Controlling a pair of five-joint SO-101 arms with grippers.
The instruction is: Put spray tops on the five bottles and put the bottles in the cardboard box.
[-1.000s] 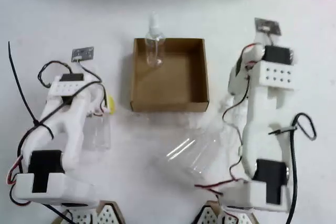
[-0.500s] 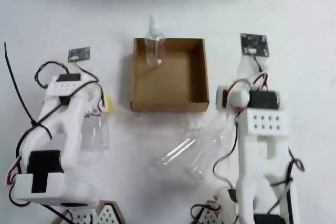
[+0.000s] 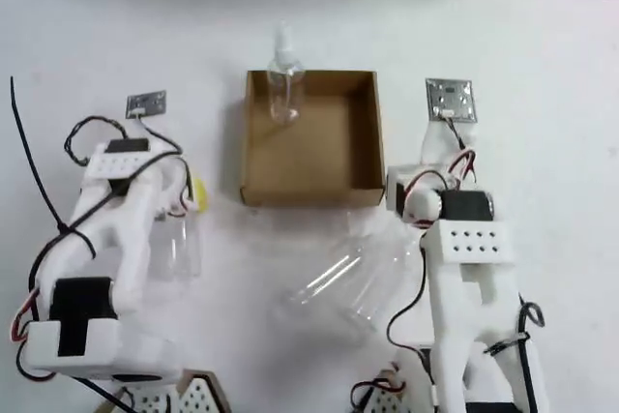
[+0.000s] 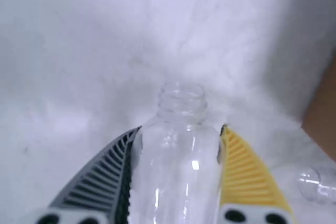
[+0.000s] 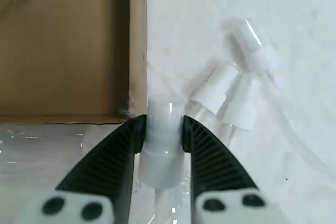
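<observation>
1. Left tool (image 4: 179, 129) grips a capless bottle (image 4: 176, 171) left of the cardboard box (image 3: 309, 196)
2. Right tool (image 5: 163, 120) pinches a spray top (image 5: 164, 132) at the box's corner, next to several loose spray tops (image 5: 212, 93)

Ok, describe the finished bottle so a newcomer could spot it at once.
Find the cardboard box in the middle of the table. In its far left corner is a clear bottle. It alone sits inside the box, a white spray top on it; the other bottles are outside.
</observation>
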